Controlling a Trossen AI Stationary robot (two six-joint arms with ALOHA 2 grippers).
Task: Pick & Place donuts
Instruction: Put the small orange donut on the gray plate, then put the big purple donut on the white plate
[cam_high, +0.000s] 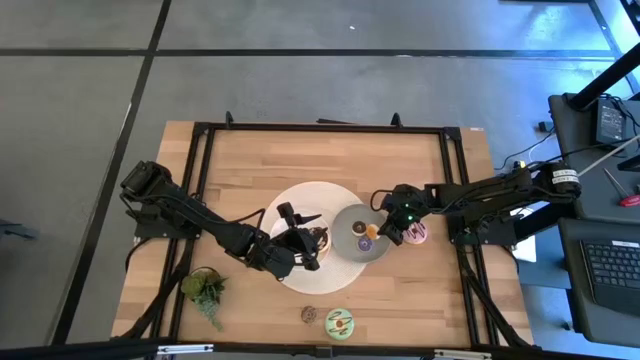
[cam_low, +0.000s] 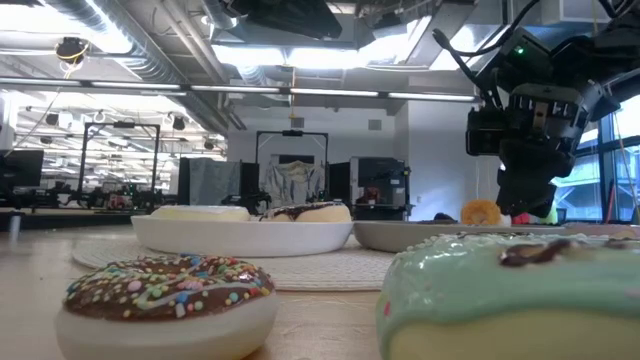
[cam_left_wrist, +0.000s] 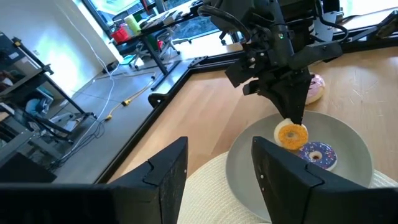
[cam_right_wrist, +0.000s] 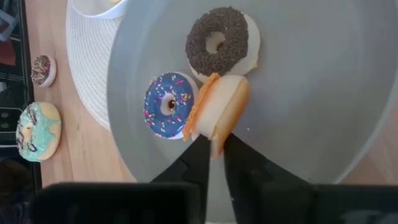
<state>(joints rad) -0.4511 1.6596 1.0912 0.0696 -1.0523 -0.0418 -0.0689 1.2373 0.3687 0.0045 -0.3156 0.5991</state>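
Right gripper (cam_right_wrist: 211, 152) pinches the orange donut (cam_right_wrist: 217, 112) on edge above my grey dish (cam_right_wrist: 323, 93), purple donut (cam_right_wrist: 168, 104) touching alongside; left gripper (cam_left_wrist: 214, 168) waits spread.

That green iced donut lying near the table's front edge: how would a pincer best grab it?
From straight above, fingers closing across the ring's outer sides. The green iced donut lies flat, icing up, with open wood around it and only the small sprinkled donut beside it, apart.

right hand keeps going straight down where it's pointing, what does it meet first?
Most likely the grey dish: the right hand, shut on the orange donut, points down at it. The purple donut and chocolate donut sit beside, though depth is unclear.
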